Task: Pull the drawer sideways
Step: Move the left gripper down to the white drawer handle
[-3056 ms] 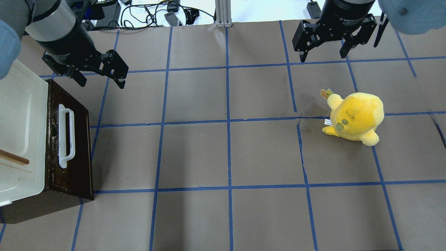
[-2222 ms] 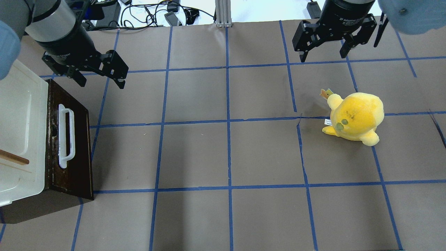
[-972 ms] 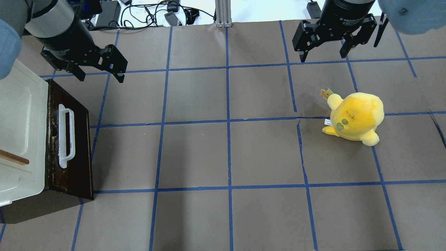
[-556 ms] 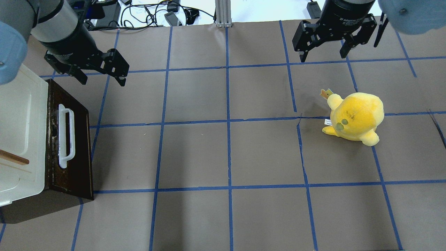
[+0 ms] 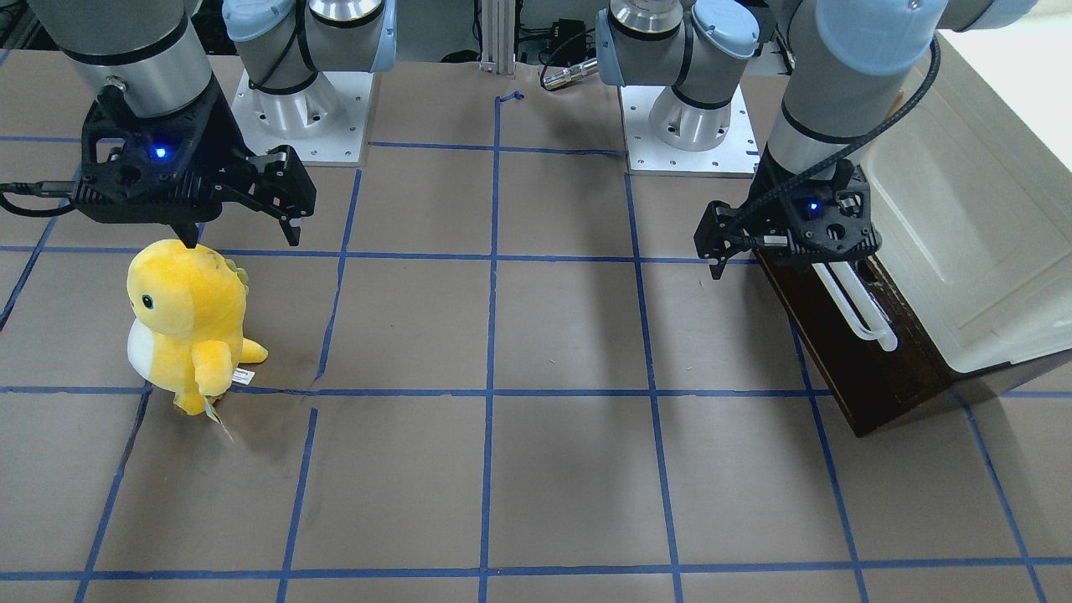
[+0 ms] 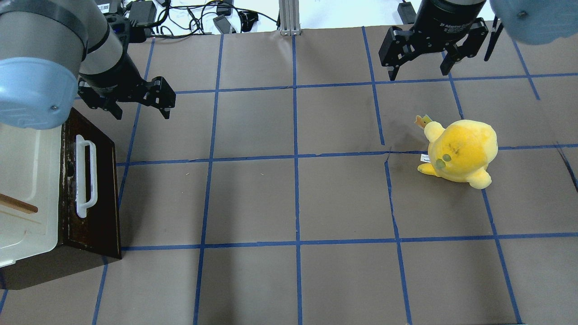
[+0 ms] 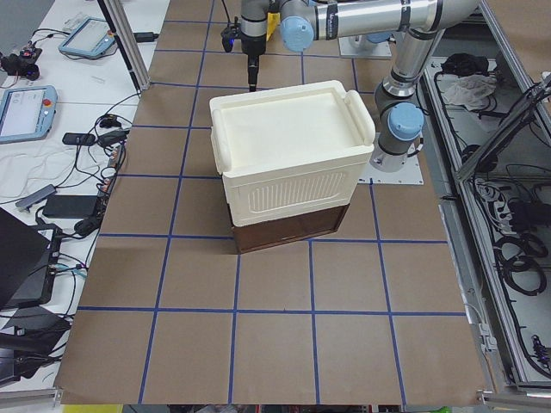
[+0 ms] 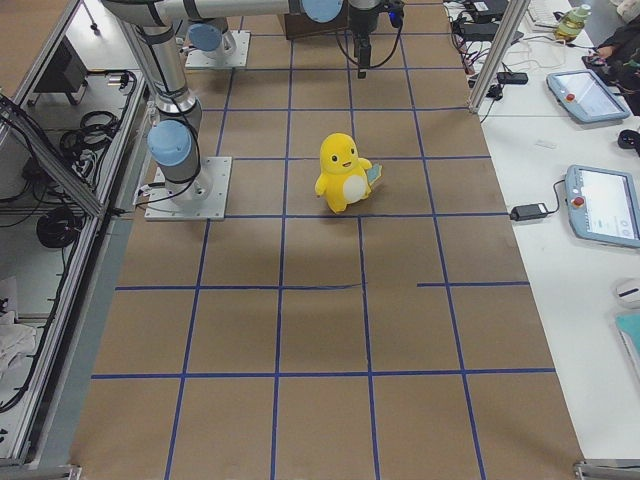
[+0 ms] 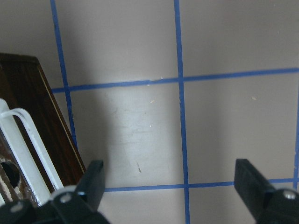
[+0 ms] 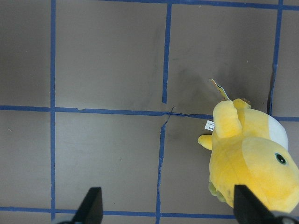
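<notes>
Where the drawer sits: one dark brown wooden drawer under one cream-white plastic cabinet body, at the table's left end, pushed in.
Handle: one long white bar handle on its front, untouched.
Left gripper: spread wide, above the drawer's far corner, apart from the handle.
Right gripper: spread wide, above one yellow plush toy.
Surface: brown table with blue tape grid.

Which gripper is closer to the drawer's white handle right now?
Left. The left gripper hangs open just past the far end of the drawer, near its white handle. The right gripper is open across the table, beyond the yellow plush.
</notes>
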You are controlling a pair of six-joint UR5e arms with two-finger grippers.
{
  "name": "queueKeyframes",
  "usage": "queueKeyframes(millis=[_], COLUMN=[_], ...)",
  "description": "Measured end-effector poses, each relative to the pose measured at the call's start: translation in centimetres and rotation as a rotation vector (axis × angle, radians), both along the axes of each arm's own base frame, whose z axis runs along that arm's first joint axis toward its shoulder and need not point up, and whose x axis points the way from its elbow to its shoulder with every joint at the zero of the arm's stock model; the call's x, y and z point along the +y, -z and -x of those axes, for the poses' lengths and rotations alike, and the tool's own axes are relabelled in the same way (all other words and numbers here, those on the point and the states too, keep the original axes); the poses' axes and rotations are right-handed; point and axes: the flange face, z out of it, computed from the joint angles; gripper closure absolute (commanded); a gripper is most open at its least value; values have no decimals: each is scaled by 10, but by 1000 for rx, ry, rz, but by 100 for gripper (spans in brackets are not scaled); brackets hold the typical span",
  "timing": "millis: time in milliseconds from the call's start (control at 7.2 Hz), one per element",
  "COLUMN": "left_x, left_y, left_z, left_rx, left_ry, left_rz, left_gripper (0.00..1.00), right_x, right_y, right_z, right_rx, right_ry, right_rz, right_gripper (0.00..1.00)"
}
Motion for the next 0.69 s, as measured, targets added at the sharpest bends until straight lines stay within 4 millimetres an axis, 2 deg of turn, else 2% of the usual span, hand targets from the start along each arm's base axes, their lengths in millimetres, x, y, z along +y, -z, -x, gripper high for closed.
queueKeyframes(millis=[694], left_x=[-25], left_y=[83], left_z=[-27], left_rx=[-312], left_ry=[-172], left_rz=[-123], left_gripper=[0], right_x=[0], right_y=[0], right_z=[0], right_rx=[-1], right_ry=[0], right_rz=[0], right_gripper=[0])
